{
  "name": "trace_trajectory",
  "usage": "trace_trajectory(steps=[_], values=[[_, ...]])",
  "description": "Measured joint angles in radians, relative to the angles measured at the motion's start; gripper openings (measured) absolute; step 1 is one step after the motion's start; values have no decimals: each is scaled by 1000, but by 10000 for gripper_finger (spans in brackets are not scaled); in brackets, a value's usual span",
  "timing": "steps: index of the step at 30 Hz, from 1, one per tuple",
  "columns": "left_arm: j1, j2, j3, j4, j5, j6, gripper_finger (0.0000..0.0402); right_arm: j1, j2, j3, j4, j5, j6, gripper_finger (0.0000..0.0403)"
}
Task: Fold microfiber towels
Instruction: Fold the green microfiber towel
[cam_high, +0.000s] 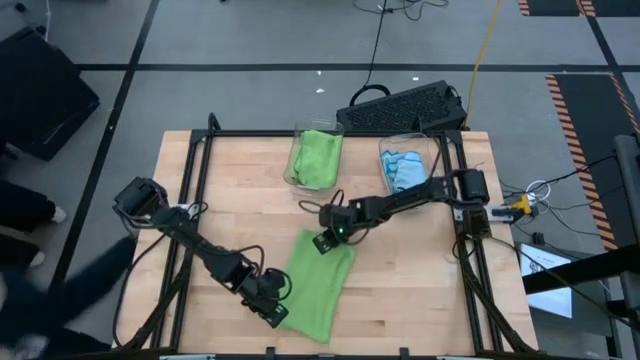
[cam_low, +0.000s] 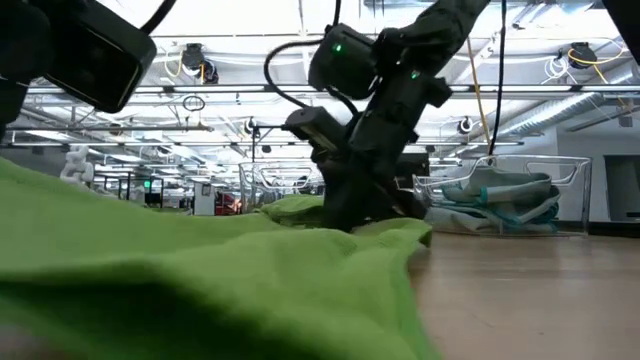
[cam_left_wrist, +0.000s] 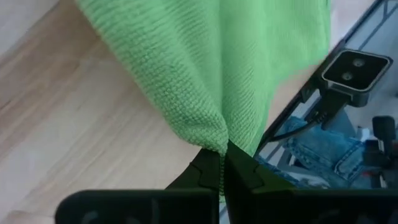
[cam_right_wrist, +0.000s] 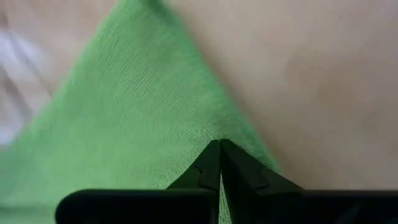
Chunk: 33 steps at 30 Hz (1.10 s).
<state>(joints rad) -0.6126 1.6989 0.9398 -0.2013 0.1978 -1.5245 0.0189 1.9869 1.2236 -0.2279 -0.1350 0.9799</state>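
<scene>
A lime green microfiber towel (cam_high: 322, 285) lies lengthwise on the wooden table, its middle flat on the wood. My left gripper (cam_high: 279, 312) is shut on its near left edge. My right gripper (cam_high: 326, 243) is shut on its far end. In the low view the towel (cam_low: 200, 285) fills the foreground, with my right gripper (cam_low: 345, 222) standing on it behind. More towels sit in two clear bins at the far side: green ones (cam_high: 317, 158) and light blue ones (cam_high: 405, 170). My left gripper pinches a gathered bit of the towel's edge (cam_left_wrist: 219, 144) between its two fingertips, slanting down from the table's left. The cloth runs away from the tips in a raised ridge, drawn up off the wood there. My right gripper has its two fingertips shut on the towel close to one edge (cam_right_wrist: 217, 140), short of the far corner (cam_right_wrist: 140, 7). The fingers slant down from the table's right. The cloth around them lies flat on the table.
A black crate (cam_high: 405, 108) stands past the table's far edge, behind the bins. Black frame rails (cam_high: 190, 200) run along the table's left and right sides. Bare wood (cam_high: 420, 290) shows to the right of the towel.
</scene>
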Motion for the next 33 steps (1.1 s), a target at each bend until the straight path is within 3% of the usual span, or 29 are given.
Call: trace_trajectory(steps=[7,15,22,27,33], values=[[-31,0,0,5,-104,-124,4,-38,-32,-4,-14,-17,-125,8],[-6,0,0,128,-188,-175,5,4,-219,-7,-127,9,-316,19],[34,0,0,163,-231,-172,3,209,-347,-68,-4,99,-415,68],[37,0,0,230,-269,-165,7,384,-340,-122,176,217,-442,116],[37,0,0,263,-297,-164,6,513,-266,-172,339,239,-473,181]])
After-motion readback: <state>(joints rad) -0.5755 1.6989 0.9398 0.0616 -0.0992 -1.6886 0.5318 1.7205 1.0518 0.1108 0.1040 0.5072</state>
